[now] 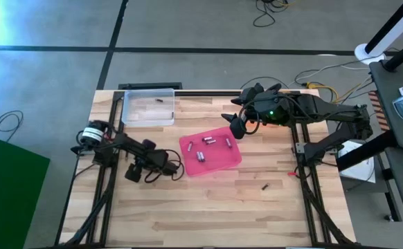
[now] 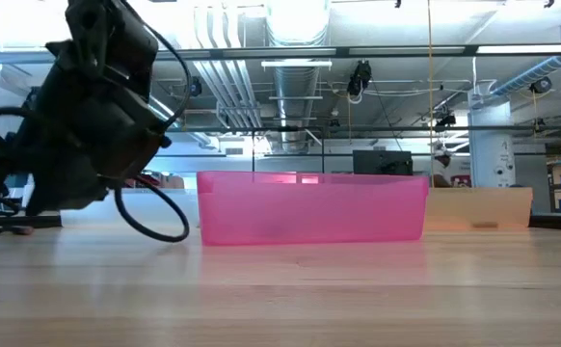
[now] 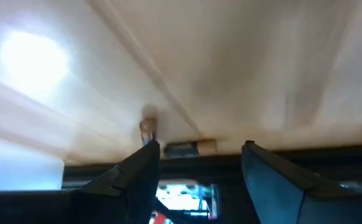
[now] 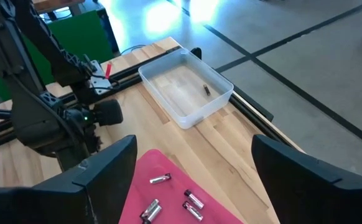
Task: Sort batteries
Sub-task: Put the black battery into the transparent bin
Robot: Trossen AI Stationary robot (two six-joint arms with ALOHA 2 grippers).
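Observation:
A pink tray (image 1: 219, 160) lies mid-table with several batteries (image 1: 203, 155) in it; some of them show in the right wrist view (image 4: 192, 200). One battery (image 1: 159, 100) lies in the clear tray (image 1: 148, 117) at the far left, also seen in the right wrist view (image 4: 206, 89). Another battery (image 1: 264, 185) lies loose on the wood, near right of the pink tray. My right gripper (image 4: 193, 146) hangs open above the pink tray's far right corner (image 1: 236, 124). My left gripper (image 3: 199, 146) stands open low over bare wood, left of the pink tray (image 1: 133, 171).
Black frame rails (image 1: 111, 111) run along the table's left and far edges. A battery (image 3: 190, 147) lies by the table's edge ahead of my left fingers. Bare wood (image 1: 208, 214) stretches along the near side.

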